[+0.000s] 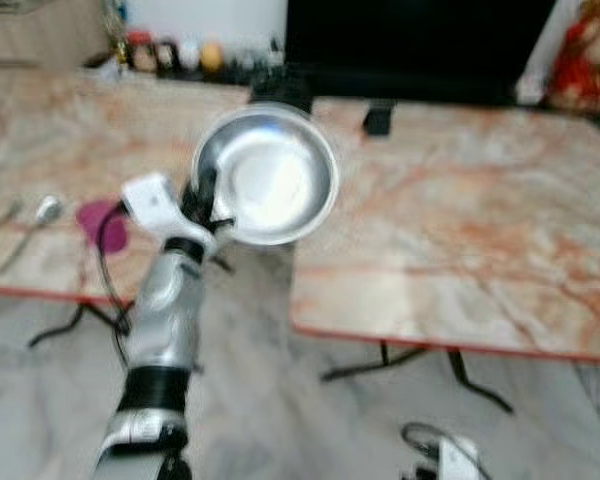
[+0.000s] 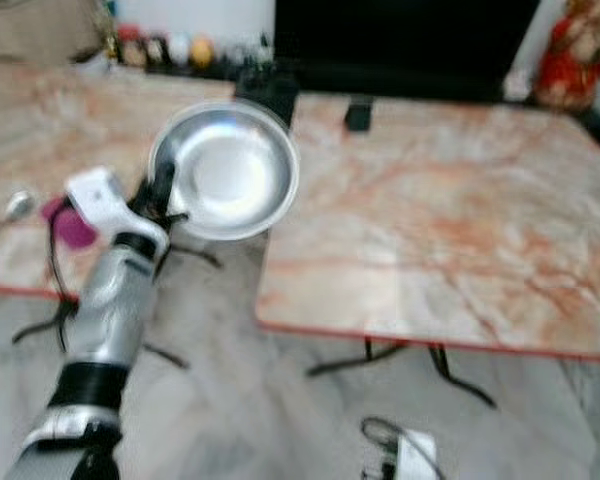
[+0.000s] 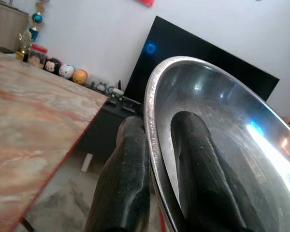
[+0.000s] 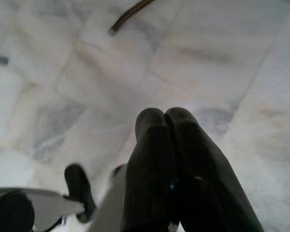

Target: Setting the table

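Steel bowl (image 1: pixel 270 180), left gripper (image 3: pixel 157 145) pinching rim

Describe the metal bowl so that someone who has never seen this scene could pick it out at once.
Two marble-patterned tables stand side by side, the right table nearer a dark screen. Over the gap between them, the left gripper pinches the rim of the steel bowl, one finger inside and one outside. It is the only large, round, shiny thing; the spoon and purple item on the left table are small.
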`<state>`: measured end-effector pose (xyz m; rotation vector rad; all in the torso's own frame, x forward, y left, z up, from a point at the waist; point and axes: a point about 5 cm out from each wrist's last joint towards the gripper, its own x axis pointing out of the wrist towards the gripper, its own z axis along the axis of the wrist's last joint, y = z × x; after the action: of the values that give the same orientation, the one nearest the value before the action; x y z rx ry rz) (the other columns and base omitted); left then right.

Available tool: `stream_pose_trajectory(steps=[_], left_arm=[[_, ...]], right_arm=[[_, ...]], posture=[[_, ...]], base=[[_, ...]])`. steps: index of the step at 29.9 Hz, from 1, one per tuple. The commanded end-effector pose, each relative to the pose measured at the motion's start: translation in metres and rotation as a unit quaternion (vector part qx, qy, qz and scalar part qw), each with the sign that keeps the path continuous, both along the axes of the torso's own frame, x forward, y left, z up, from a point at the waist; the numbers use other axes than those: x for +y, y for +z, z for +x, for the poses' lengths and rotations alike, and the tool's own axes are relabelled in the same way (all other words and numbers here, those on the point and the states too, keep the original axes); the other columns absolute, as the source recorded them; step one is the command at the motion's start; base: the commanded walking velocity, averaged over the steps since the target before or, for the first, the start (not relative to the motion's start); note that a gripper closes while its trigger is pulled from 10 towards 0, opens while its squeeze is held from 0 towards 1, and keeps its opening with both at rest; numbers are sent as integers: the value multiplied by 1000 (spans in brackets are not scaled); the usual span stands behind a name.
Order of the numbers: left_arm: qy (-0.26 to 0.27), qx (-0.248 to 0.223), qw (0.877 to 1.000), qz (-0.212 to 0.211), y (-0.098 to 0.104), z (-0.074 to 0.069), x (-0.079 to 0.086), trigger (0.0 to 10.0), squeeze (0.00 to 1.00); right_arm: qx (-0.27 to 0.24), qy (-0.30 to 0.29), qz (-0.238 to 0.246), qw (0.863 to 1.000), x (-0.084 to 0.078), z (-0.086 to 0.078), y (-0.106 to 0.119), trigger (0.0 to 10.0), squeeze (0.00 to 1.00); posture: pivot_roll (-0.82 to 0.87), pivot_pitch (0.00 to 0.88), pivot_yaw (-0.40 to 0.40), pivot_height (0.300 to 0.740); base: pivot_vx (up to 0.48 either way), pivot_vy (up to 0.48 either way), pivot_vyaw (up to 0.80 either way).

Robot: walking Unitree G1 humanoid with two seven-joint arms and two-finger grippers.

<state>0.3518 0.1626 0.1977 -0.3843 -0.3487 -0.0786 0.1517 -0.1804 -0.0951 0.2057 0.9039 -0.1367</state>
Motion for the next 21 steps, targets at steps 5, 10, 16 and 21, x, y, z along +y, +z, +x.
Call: stream_pose_trajectory(steps=[5,10,16,21], left_arm=[[-17,-15,1000,-4,8,0,-10,10000,0],[-20,-13,1000,-5,6,0,-11,10000,0],[-29,-13,999,-6,7,2,-15,10000,0],[-33,-13,999,-7,6,2,-17,10000,0]], right_arm=[[0,-11,-9,1000,-10,-1,1,10000,0],[1,-12,-8,1000,-11,-2,1,10000,0],[5,-13,-10,1000,-14,-2,1,10000,0],[4,-16,-9,1000,-16,-1,1,10000,0]], posture=[[23,0,-11,736],[17,0,-11,736],[11,0,-7,736],[9,0,-7,736]], base=[[0,-446,0],[0,-446,0],[0,-446,0],[0,-446,0]])
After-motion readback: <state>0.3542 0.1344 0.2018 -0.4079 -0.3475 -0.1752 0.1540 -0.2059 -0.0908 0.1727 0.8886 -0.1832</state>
